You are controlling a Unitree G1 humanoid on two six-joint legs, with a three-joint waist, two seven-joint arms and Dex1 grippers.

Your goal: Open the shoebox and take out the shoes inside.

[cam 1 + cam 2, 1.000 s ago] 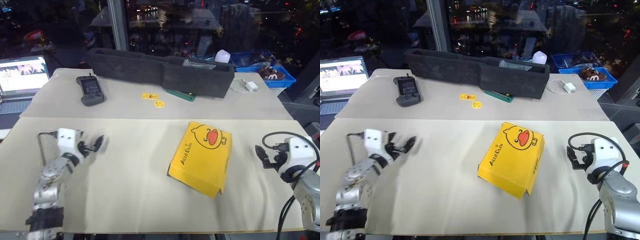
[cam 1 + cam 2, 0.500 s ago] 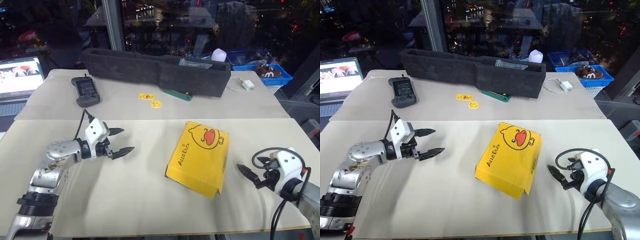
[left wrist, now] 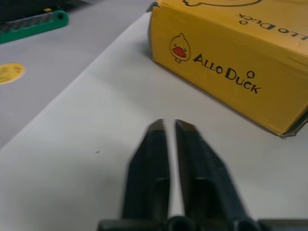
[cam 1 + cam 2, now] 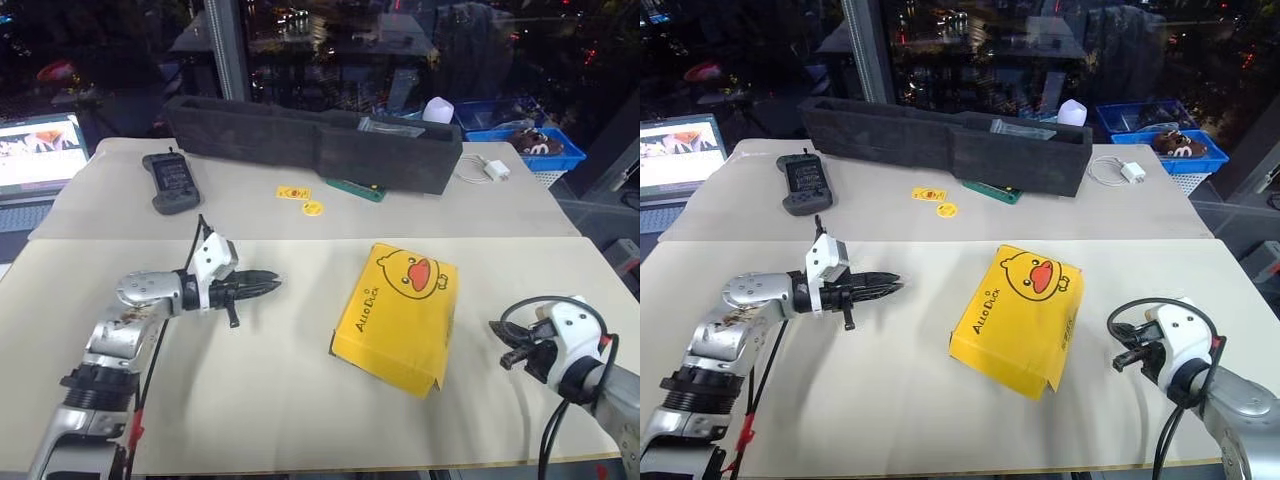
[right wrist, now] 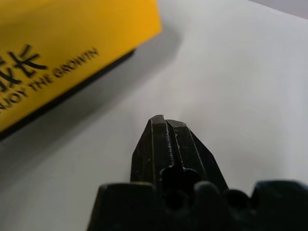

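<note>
The shoebox (image 4: 398, 312) lies closed on the near table, its yellow lid with the duck face and "ALLO DUCK" text facing up. The shoes are hidden. My left gripper (image 4: 272, 285) hovers left of the box, fingers shut and pointing toward its left side with a gap between; the left wrist view shows the box's yellow side (image 3: 226, 67) just beyond the shut fingertips (image 3: 156, 127). My right gripper (image 4: 503, 358) sits right of the box near the front edge, shut with nothing in it, apart from the box (image 5: 62, 53).
A long dark grey foam tray (image 4: 310, 145) spans the far table. A black handheld controller (image 4: 173, 181), yellow stickers (image 4: 305, 200), a green strip (image 4: 360, 190), a white charger (image 4: 497, 170), a blue bin (image 4: 525, 140) and a laptop (image 4: 40, 150) lie around it.
Both grippers have gone from open to shut. The left gripper has swung right toward the box. The right gripper has come lower and slightly left, nearer the box.
</note>
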